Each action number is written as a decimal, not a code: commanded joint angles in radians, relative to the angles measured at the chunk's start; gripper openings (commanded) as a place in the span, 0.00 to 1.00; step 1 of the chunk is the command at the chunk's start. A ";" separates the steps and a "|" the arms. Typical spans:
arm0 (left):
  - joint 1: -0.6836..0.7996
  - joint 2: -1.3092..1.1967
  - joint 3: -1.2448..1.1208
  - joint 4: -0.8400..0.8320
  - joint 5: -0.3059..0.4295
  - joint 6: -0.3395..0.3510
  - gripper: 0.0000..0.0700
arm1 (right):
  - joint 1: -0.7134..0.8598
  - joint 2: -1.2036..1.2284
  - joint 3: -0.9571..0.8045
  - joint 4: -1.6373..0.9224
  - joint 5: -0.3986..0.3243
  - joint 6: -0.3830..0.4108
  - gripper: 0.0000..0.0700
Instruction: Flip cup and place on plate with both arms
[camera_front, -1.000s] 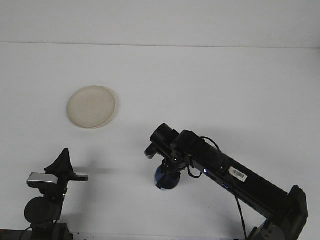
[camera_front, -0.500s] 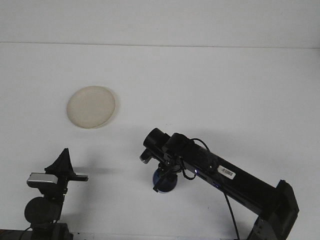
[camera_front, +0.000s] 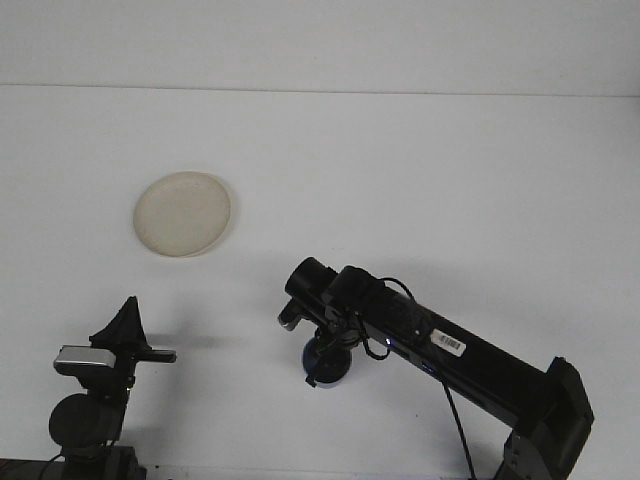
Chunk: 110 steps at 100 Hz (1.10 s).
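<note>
- Cup (camera_front: 327, 362): a dark blue one, on the white table (camera_front: 430, 200), low in the front view and a little left of centre, mostly hidden under the right arm's wrist.
- Only the cup's lower, rounded part shows; which way its mouth faces, and how its long axis lies, cannot be told from here.
- Right gripper (camera_front: 318, 360) comes down onto the cup from above, the arm (camera_front: 460, 355) running in from the lower right corner. Its fingers seem to sit at the cup, but the wrist covers them, so whether they are wide, narrow or clamped cannot be told.
- Plate (camera_front: 184, 213): pale cream, round, lying flat on the table up and to the left of the cup, well apart from it. Bare table lies between the two.
- Left gripper (camera_front: 128, 335) stands at the lower left, near the front edge, well apart from both cup and plate. It shows as a dark pointed shape above a grey block; the gap between its fingers cannot be made out.
- A black cable (camera_front: 462, 420) hangs below the right arm.
</note>
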 joint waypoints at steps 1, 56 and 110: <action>-0.002 -0.002 -0.019 0.018 -0.002 -0.016 0.02 | 0.005 0.006 0.035 0.000 -0.006 -0.012 0.47; -0.002 0.028 0.130 -0.192 0.146 -0.296 0.02 | -0.162 -0.478 0.072 0.264 -0.023 -0.019 0.47; -0.027 0.709 0.746 -0.552 0.432 -0.180 0.20 | -0.425 -1.182 -0.604 0.664 0.093 0.016 0.47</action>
